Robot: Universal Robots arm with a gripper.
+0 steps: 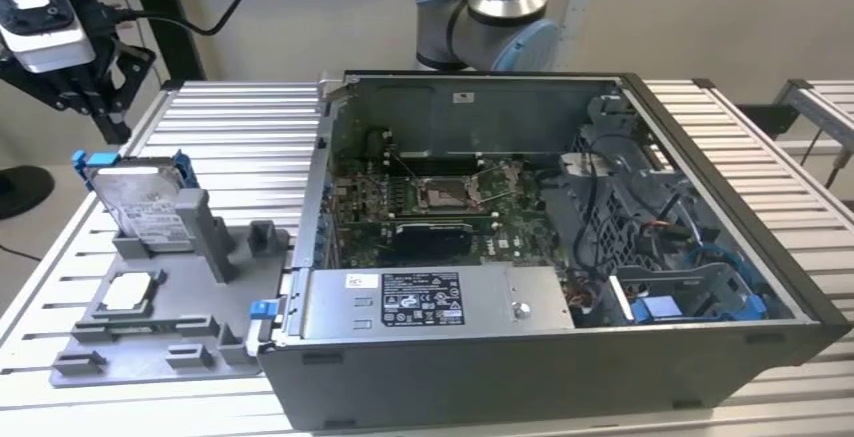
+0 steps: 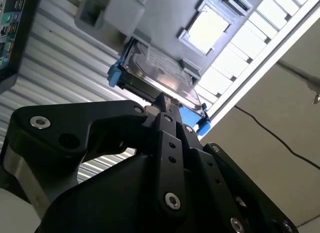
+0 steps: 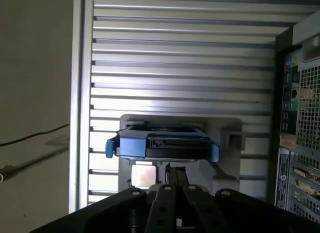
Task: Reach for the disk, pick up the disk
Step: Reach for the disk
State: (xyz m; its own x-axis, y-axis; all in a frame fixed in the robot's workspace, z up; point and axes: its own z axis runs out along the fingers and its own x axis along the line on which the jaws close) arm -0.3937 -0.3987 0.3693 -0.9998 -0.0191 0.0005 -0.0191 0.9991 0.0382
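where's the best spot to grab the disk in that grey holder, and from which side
Probably the upper edge of the disk, pinched across its thin thickness from above. It stands on edge, leaning, in the grey holder. Its lower part sits in the slot and a grey post covers part of its face, so the top is the free part.

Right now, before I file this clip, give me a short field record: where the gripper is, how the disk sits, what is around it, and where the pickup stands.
gripper: off the table, up and toward the exterior view's left of the disk, apart from it, carrying nothing
disk: stands on edge, tilted back, in the grey holder, blue bracket around it
chip: lies flat in the same holder, beside the disk
computer case: open, on the exterior view's right of the holder
pickup: disk not yet gripped or lifted
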